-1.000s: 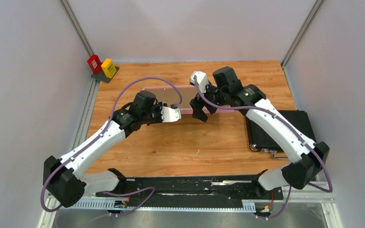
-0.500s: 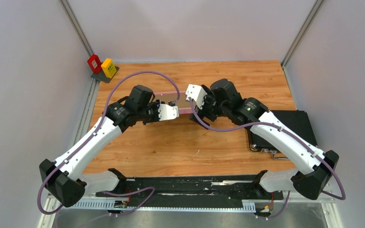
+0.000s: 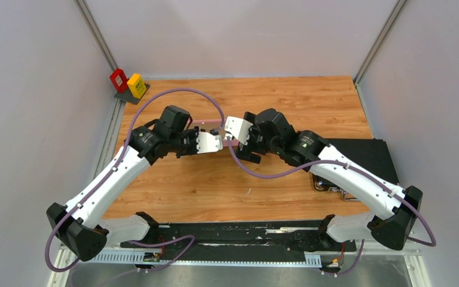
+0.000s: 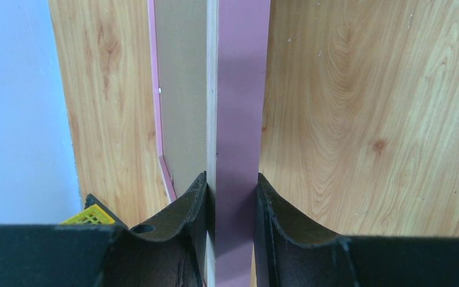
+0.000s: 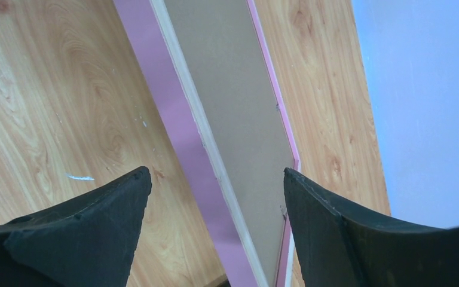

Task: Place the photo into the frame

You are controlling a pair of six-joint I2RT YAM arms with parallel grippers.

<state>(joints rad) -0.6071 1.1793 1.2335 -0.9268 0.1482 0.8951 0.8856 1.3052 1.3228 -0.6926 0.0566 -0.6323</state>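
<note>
The frame (image 4: 239,89) is pink with a light wood layer along its edge, and a plain brown backing board (image 4: 182,89) lies in it. My left gripper (image 4: 232,185) is shut on the frame's pink border. My right gripper (image 5: 215,173) is open, its fingers straddling the frame (image 5: 173,113) edge and the board (image 5: 233,101) without touching either. In the top view both grippers, left (image 3: 212,142) and right (image 3: 239,139), meet at mid-table and hide most of the frame (image 3: 207,121). The photo is not in view.
A black case (image 3: 358,161) lies at the table's right edge under the right arm. A red block (image 3: 119,79) and a yellow block (image 3: 136,85) stand at the far left corner. Grey walls enclose the wooden table (image 3: 227,179).
The right arm has turned its gripper nearly in place over the frame's edge. The left gripper has risen slightly, keeping its hold. More of the frame is now covered.
</note>
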